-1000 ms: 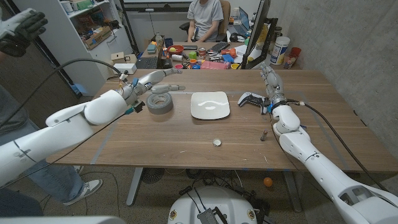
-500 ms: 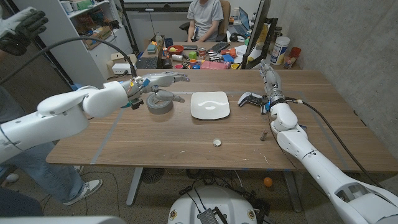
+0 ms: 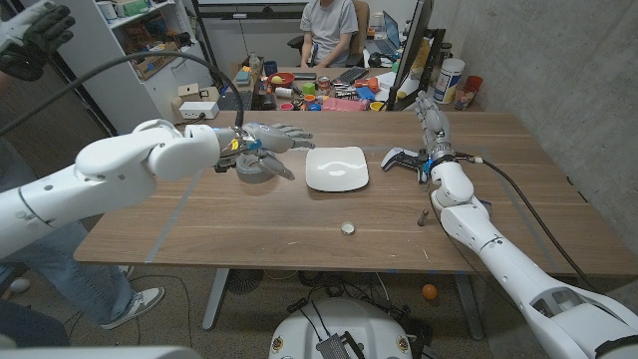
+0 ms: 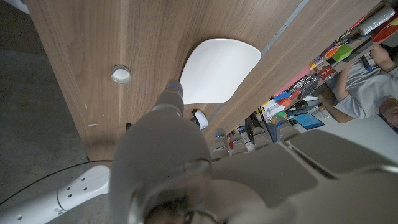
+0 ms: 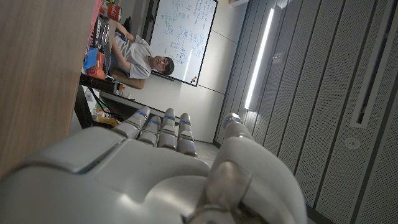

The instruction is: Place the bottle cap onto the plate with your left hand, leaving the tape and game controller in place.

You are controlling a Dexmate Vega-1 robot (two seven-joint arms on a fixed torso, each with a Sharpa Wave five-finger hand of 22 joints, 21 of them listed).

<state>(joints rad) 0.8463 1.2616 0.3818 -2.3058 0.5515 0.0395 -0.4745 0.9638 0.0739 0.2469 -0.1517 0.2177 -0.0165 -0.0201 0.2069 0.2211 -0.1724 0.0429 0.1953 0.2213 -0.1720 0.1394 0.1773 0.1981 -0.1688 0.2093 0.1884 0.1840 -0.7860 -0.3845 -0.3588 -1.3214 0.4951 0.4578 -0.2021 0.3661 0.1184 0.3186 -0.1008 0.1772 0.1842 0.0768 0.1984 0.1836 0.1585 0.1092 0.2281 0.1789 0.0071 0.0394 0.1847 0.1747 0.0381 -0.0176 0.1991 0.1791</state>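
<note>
The small white bottle cap lies on the wooden table near its front edge, in front of the white plate. In the left wrist view the cap and plate lie beyond my fingers. My left hand hovers open, fingers spread, over the grey tape roll, left of the plate. The game controller lies right of the plate. My right hand points forward, about level, beside the controller, fingers extended, holding nothing.
A small dark object lies on the table right of the cap. The far desk holds colourful clutter, and a person sits behind it. Another person's gloved hand is at top left.
My left arm has come down, lowering the hand over the tape, nearer the plate. The right arm has barely moved.
</note>
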